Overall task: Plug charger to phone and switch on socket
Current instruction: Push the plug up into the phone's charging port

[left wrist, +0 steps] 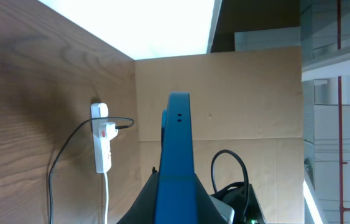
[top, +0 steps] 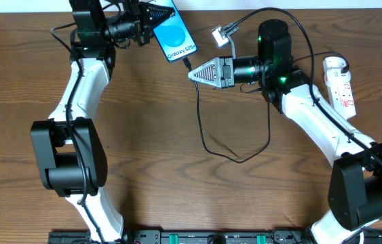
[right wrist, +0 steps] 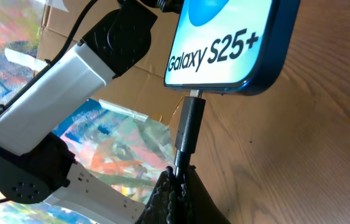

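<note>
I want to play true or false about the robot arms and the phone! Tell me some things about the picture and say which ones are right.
1. The phone has a red screen. False: it is bright blue with black "Galaxy S25+" writing.
2. The left gripper holds the phone. True.
3. The right gripper is grabbing the socket. False: it is shut on the charger, just behind the plug tip. The socket lies apart, at the right side of the table.
4. The plug tip is right at the phone's bottom edge. True.
5. The charger's black cable loops across the table. True.
</note>
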Available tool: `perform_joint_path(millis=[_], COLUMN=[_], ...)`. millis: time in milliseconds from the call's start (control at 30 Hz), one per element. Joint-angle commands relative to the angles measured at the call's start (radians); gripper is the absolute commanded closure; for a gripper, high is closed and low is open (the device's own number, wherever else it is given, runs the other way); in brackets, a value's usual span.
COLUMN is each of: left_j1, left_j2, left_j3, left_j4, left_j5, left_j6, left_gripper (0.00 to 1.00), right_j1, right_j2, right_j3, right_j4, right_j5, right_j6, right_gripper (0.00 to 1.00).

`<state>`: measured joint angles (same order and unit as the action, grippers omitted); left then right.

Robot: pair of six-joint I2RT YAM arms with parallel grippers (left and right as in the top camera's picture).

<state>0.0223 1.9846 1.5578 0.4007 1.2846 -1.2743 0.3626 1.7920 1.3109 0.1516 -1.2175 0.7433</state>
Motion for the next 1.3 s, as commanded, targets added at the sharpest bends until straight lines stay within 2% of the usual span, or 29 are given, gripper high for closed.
perform_joint_path(millis=[0,667,1267], left_j1=[-0.014,-0.056,-0.07], left_j2=[-0.019,-0.019,-0.019], left_j3=[0.017,0.017,0.014], left_j4=[0.005,0.005,0.005], left_j5=[0.083,0.125,0.164], left_j6=[0.024,0.024,0.029], left_gripper=[0.93,0.92,0.93], right_j1=[0.006,0.005,-0.001], right_j2=[-0.003,-0.003,-0.003], right_j3=[0.004,0.004,0.004], right_j4=[0.01,0.01,0.017], right_j5=[0.055,0.068,0.161], right_j6=[0.004,0.004,0.046], right_gripper=[0.99,0.99,0.99])
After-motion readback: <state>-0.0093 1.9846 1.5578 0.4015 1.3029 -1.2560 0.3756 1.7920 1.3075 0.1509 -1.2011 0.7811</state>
